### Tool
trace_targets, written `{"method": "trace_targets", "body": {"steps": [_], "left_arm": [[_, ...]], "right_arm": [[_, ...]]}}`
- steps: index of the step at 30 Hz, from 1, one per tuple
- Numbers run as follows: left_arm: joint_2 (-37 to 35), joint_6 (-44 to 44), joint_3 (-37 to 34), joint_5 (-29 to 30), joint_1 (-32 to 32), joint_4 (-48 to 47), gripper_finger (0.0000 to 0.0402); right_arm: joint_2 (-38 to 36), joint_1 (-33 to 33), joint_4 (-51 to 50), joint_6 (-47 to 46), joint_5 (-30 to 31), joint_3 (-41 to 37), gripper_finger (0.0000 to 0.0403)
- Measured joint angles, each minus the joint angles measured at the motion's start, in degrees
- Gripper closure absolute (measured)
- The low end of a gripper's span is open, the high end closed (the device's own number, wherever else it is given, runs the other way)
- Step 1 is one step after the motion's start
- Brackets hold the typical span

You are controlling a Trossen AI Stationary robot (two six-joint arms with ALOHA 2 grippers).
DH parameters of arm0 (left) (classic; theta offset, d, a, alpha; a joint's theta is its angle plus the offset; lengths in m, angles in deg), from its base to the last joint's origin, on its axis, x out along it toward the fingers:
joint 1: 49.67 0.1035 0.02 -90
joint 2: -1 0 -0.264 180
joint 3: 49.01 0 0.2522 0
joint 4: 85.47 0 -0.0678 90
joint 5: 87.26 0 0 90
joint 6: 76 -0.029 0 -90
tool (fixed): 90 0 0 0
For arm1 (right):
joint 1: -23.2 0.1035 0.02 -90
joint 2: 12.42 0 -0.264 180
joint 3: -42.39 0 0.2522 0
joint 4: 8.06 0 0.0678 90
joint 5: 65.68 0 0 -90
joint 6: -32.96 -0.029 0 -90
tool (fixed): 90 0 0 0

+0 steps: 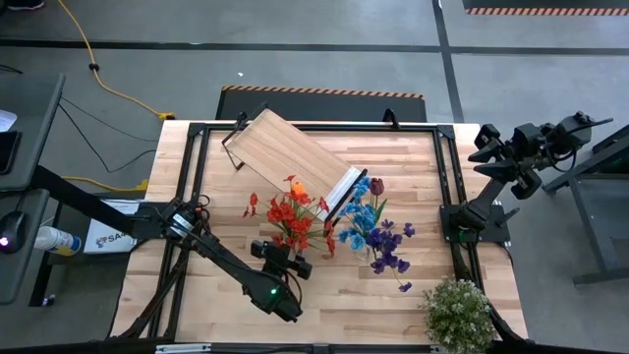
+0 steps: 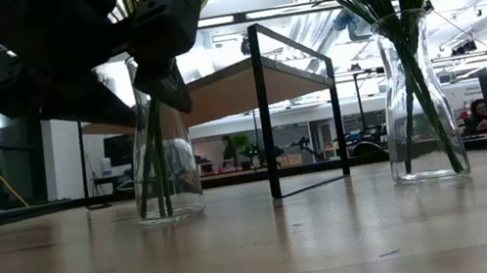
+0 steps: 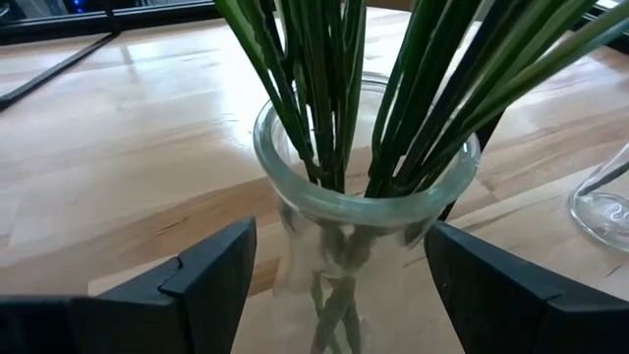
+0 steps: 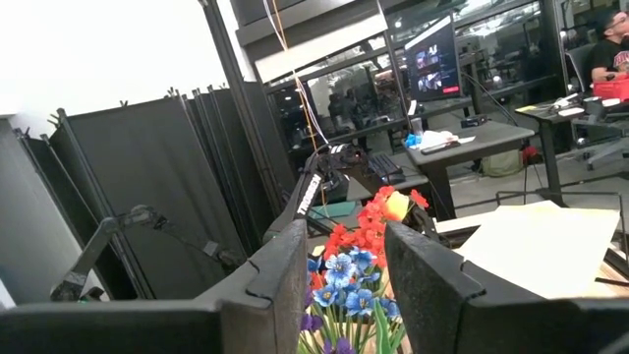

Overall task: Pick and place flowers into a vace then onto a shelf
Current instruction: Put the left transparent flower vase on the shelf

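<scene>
The red and orange flowers (image 1: 290,209) stand with their green stems (image 3: 324,88) in a clear glass vase (image 3: 364,197) on the table, in front of the shelf (image 1: 290,157). My left gripper (image 3: 339,285) is open at this vase's neck, one finger on each side just below the rim; in the low view (image 2: 158,42) it shows in front of the vase's top. The blue and purple flowers (image 1: 373,228) stand in a second glass vase (image 2: 418,97) to the right. My right gripper (image 4: 344,285) is open and empty, raised beyond the table's far right corner (image 1: 521,157). My left gripper comes slanting down from the table's near side, its open fingers (image 3: 211,270) on either side of the vase's neck (image 3: 344,246), below the rim. I cannot tell whether they touch the glass. The vase stands upright with its base on the table.
The shelf, a light wooden board on black frame ends, stands askew at the table's far middle, close behind both vases. A bushy pale plant (image 1: 457,313) stands at the near right corner. Bare tabletop (image 1: 373,305) lies in front of the vases.
</scene>
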State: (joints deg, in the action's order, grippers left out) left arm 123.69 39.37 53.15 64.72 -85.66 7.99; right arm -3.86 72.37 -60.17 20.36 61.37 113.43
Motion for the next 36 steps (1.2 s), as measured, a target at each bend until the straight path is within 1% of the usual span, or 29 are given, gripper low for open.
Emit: {"method": "trace_targets", "body": {"steps": [12,19,33,36], "left_arm": [[0.00,-0.02,0.00,0.54,0.02,-0.31,0.0076],[0.00,-0.02,0.00,2.39,0.14,-0.70,0.0076],[0.00,-0.02,0.02,2.44,1.16,-0.57,0.0076],[0.00,0.24,0.02,1.25,1.14,-0.55,0.0087]], "right_arm": [[0.01,-0.01,0.00,0.02,0.01,-0.01,0.0274],[0.00,-0.01,0.00,0.02,0.02,0.00,0.0273],[0.00,0.00,0.01,0.02,0.02,0.00,0.0272],[0.00,0.00,0.01,0.04,0.02,0.00,0.0273]]}}
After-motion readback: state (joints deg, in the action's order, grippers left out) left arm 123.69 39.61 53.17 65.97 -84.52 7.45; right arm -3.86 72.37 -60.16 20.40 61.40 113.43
